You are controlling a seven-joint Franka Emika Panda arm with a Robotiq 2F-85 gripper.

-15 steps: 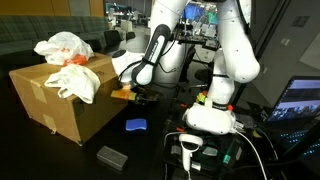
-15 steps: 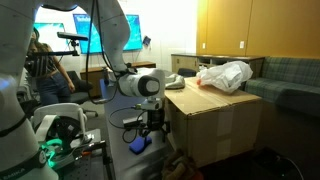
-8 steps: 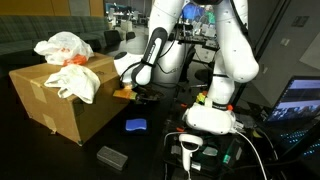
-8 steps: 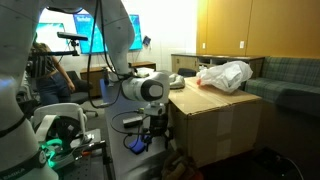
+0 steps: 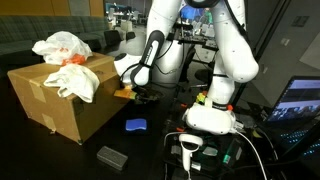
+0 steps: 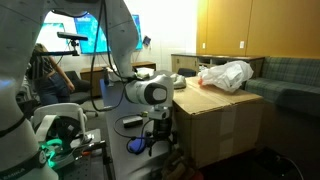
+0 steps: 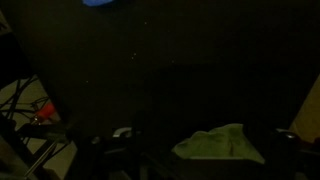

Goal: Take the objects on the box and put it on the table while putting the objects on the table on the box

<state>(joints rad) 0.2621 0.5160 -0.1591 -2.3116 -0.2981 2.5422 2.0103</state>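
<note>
The big brown cardboard box (image 5: 55,95) (image 6: 215,125) stands on the dark table (image 5: 150,145). White and orange plastic bags (image 5: 65,47) (image 6: 225,75) lie on its top, and one white bag (image 5: 80,82) hangs over its edge. A small blue object (image 5: 135,125) (image 6: 138,146) (image 7: 100,3) and a grey block (image 5: 112,156) lie on the table. My gripper (image 5: 140,97) (image 6: 156,140) hangs low beside the box's side, open and holding nothing, just above the table near the blue object. The wrist view is very dark; a pale green cloth (image 7: 220,145) shows low in it.
The robot's white base (image 5: 210,115) stands close by on the table with cables and a handheld device (image 5: 190,150) in front of it. A laptop screen (image 5: 300,100) sits at the edge. A couch (image 6: 290,85) and cabinets lie behind the box.
The arm's wrist has sunk a little and drifted toward the box's side. The gripper stays open; the box has shifted a little, with the bags on it.
</note>
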